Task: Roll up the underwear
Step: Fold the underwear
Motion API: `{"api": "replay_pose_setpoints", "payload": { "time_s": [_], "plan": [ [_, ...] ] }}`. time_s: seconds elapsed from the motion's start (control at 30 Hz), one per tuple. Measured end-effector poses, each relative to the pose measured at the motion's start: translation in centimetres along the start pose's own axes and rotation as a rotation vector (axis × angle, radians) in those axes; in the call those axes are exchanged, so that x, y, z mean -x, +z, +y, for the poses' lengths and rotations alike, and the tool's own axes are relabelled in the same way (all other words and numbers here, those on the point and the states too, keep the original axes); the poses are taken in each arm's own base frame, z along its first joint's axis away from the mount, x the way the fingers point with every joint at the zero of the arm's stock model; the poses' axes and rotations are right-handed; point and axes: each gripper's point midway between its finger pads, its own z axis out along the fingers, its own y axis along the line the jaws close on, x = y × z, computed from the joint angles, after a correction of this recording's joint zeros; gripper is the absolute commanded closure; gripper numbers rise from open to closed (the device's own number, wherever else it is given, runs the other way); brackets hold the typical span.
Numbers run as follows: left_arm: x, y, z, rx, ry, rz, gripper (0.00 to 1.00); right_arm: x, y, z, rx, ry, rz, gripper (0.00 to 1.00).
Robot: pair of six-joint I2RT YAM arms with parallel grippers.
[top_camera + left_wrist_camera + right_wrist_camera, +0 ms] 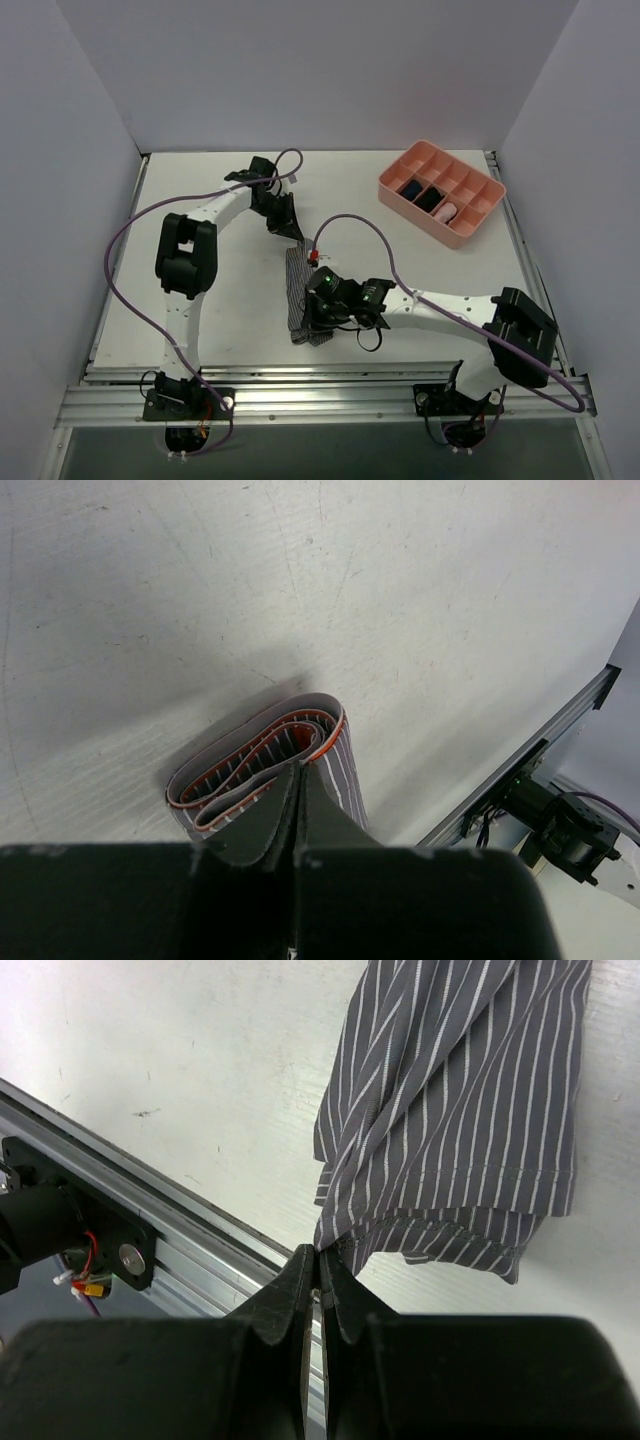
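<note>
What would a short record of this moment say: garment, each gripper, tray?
underwear: grey with white stripes, lying lengthwise on the table between the arms
waistband: folded in layers, orange edging showing
left gripper: shut on the waistband end, far side
right gripper: shut on the near hem corner
tray: pink, far right, holding two dark bundles and a pink one

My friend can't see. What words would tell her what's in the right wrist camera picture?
The right gripper, its dark fingers shut, pinches one corner of the grey, white-striped underwear. The cloth lies rumpled on a white table, with a metal rail along the table's edge.
</note>
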Motion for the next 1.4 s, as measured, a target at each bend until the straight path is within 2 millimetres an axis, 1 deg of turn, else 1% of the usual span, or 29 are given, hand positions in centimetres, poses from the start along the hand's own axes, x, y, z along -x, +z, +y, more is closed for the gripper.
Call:
{"api": "replay_pose_setpoints", "payload": {
  "time_s": [0.13, 0.3, 0.37, 0.47, 0.5, 0.57, 0.67, 0.8, 0.87, 0.93, 1.0, 1.07, 1.13, 1.23, 1.3, 1.4],
  "plan": [
    [-0.1, 0.1, 0.1, -0.011, -0.006, 0.002, 0.98, -0.3, 0.9, 0.1, -0.002, 0.012, 0.006, 1.00],
    [-0.9, 0.6, 0.9, -0.007, -0.032, 0.022, 0.96, -1.7, 3.4, -0.8, -0.050, 0.013, 0.055, 1.00],
    [-0.9, 0.5, 1.2, -0.005, -0.039, 0.022, 0.90, -2.5, 4.4, -1.0, -0.070, 0.010, 0.079, 0.97],
    [-0.7, 0.2, 1.9, 0.001, -0.058, 0.018, 0.79, -3.1, 5.2, -0.7, -0.076, 0.002, 0.097, 0.89],
    [-0.6, 0.1, 2.2, 0.003, -0.066, 0.013, 0.76, -3.1, 5.3, -0.5, -0.075, 0.000, 0.099, 0.84],
    [-0.3, -0.2, 2.8, 0.008, -0.084, 0.005, 0.71, -3.1, 5.2, -0.1, -0.067, -0.004, 0.097, 0.82],
    [0.2, -0.7, 3.7, 0.025, -0.101, -0.012, 0.67, -2.8, 5.1, 0.6, -0.055, -0.008, 0.091, 0.81],
    [0.2, -0.9, 4.9, 0.084, -0.100, -0.017, 0.66, -2.3, 4.0, 1.1, -0.047, -0.008, 0.085, 0.80],
    [0.0, -1.1, 5.2, 0.109, -0.096, -0.014, 0.66, -1.6, 3.0, 1.9, -0.031, -0.006, 0.068, 0.81],
    [-0.1, -1.3, 5.4, 0.125, -0.090, -0.014, 0.66, -0.3, 1.8, 2.7, -0.012, 0.003, 0.036, 0.82],
    [-0.2, -1.4, 5.4, 0.142, -0.082, -0.016, 0.66, 0.9, 0.8, 3.1, -0.004, 0.016, -0.001, 0.82],
    [-0.2, -1.5, 5.6, 0.154, -0.079, -0.019, 0.66, 2.1, 0.1, 2.7, -0.014, 0.039, -0.032, 0.83],
    [-0.2, -1.5, 5.7, 0.164, -0.079, -0.022, 0.65, 3.1, -0.2, 1.4, -0.053, 0.071, -0.049, 0.85],
    [-0.5, -1.3, 6.2, 0.175, -0.086, -0.018, 0.65, 3.7, -0.2, -0.7, -0.115, 0.110, -0.048, 0.87],
    [-0.9, -1.1, 6.4, 0.180, -0.100, -0.009, 0.65, 3.5, -0.2, -1.5, -0.138, 0.118, -0.040, 0.88],
    [-1.4, -0.7, 6.7, 0.178, -0.122, -0.001, 0.66, 2.5, -0.2, -2.1, -0.161, 0.112, -0.016, 0.87]
  ]
}}
